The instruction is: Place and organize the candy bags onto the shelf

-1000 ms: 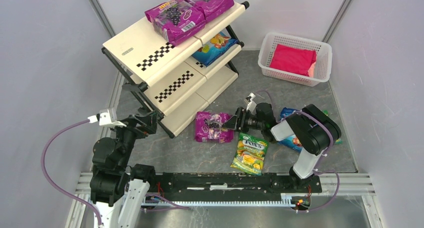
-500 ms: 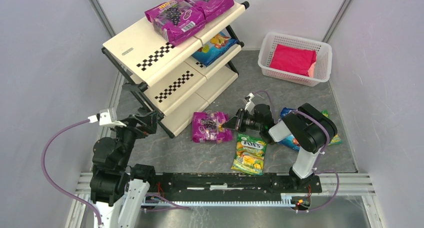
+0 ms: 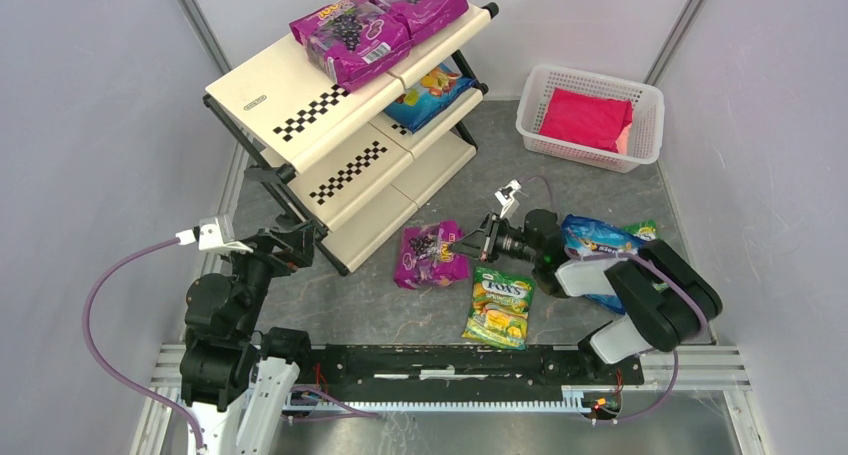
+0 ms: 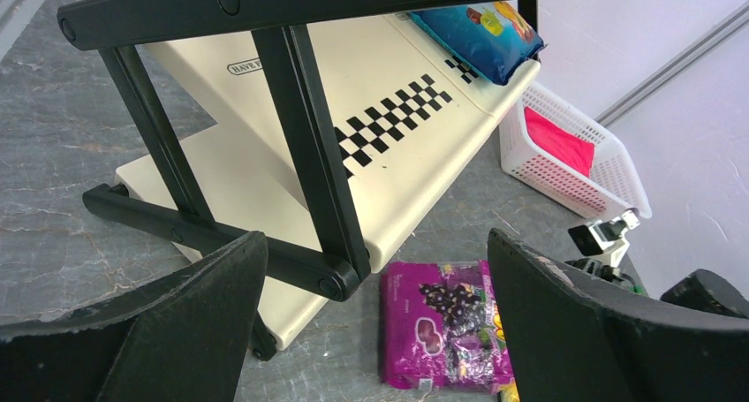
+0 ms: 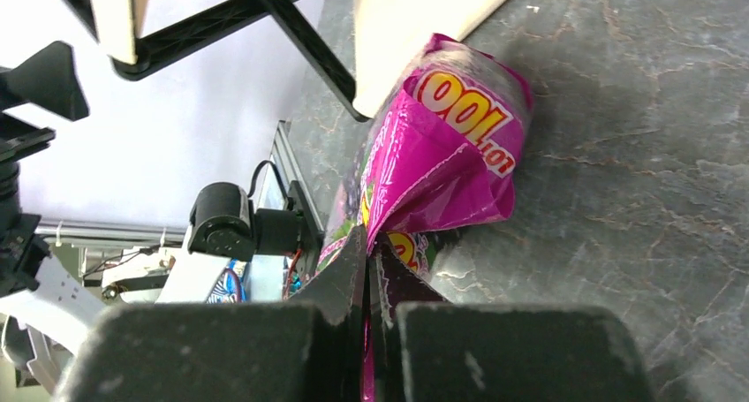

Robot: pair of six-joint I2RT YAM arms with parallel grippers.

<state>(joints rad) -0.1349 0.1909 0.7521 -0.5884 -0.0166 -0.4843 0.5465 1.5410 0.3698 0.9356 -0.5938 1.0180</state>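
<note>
A magenta candy bag (image 3: 432,255) is being lifted from the grey floor in front of the shelf (image 3: 300,90). My right gripper (image 3: 463,245) is shut on its right edge. In the right wrist view the bag (image 5: 442,155) bulges up from the pinched seam between the fingers (image 5: 369,252). Two magenta bags (image 3: 350,30) rest on the top tier and a blue bag (image 3: 430,95) on the middle tier. A green-yellow bag (image 3: 500,307) and a blue bag (image 3: 598,240) lie by the right arm. My left gripper (image 4: 375,243) stands open and empty near the shelf's foot.
A white perforated basket (image 3: 640,100) holding a plain pink-red bundle (image 3: 585,118) stands at the back right. The shelf's black frame (image 4: 309,146) is right in front of the left fingers. A metal rail (image 3: 450,365) runs along the near edge, and walls close both sides.
My right gripper has shut on the magenta bag's edge. The right arm rose slightly, lifting the bag by its edge and uncovering more of the blue bag. The left arm stayed still.
</note>
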